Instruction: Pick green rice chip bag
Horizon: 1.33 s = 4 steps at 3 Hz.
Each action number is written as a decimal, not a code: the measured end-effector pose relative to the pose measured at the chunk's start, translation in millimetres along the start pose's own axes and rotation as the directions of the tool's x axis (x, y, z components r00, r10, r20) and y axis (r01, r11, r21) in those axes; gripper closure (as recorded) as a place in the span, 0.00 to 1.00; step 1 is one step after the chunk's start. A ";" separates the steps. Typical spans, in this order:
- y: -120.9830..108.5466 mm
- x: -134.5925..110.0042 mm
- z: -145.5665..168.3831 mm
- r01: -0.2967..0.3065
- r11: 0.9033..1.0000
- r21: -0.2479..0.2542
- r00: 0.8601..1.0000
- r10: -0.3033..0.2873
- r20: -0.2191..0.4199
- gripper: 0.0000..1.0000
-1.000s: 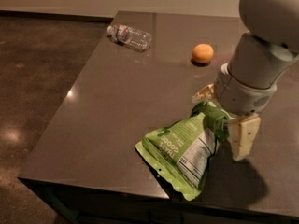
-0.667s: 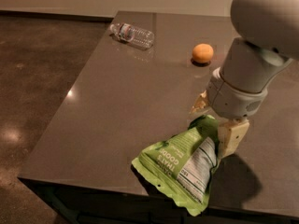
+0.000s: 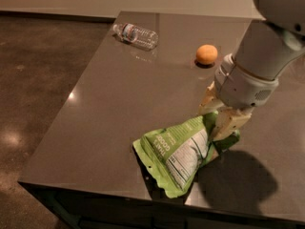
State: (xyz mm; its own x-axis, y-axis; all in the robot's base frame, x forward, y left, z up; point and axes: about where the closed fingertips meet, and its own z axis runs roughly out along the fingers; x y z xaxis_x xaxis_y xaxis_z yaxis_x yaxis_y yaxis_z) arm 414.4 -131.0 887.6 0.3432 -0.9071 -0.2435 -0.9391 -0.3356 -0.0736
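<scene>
The green rice chip bag (image 3: 178, 151) is a crinkled lime-green pouch with white lettering and a white nutrition panel. It rests on the near part of the dark table (image 3: 109, 104). My gripper (image 3: 215, 119) is shut on the bag's upper right end, its cream fingers (image 3: 228, 124) pinching the top edge. The grey arm rises to the upper right.
An orange fruit (image 3: 207, 54) sits on the table behind the gripper. A clear plastic water bottle (image 3: 136, 35) lies on its side at the far left. The table's front edge (image 3: 119, 192) runs just below the bag; dark floor lies to the left.
The gripper has closed on the bag. The bag still rests on the table.
</scene>
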 end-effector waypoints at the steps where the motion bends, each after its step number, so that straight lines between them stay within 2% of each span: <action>1: -10.6 0.1 -30.5 -0.072 0.997 0.040 0.993 0.067 0.102 1.00; 2: -22.0 -0.1 -63.0 -0.134 0.988 0.081 0.970 0.114 0.216 1.00; 3: -31.7 -2.9 -89.5 -0.170 0.979 0.112 0.943 0.128 0.308 1.00; 4: -35.8 -6.8 -101.3 -0.189 0.971 0.149 0.934 0.130 0.334 1.00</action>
State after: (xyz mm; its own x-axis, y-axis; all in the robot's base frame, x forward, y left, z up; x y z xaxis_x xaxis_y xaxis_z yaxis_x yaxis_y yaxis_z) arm 447.2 -138.6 989.9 0.1934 -0.8056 -0.5600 -0.9785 -0.1167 -0.1701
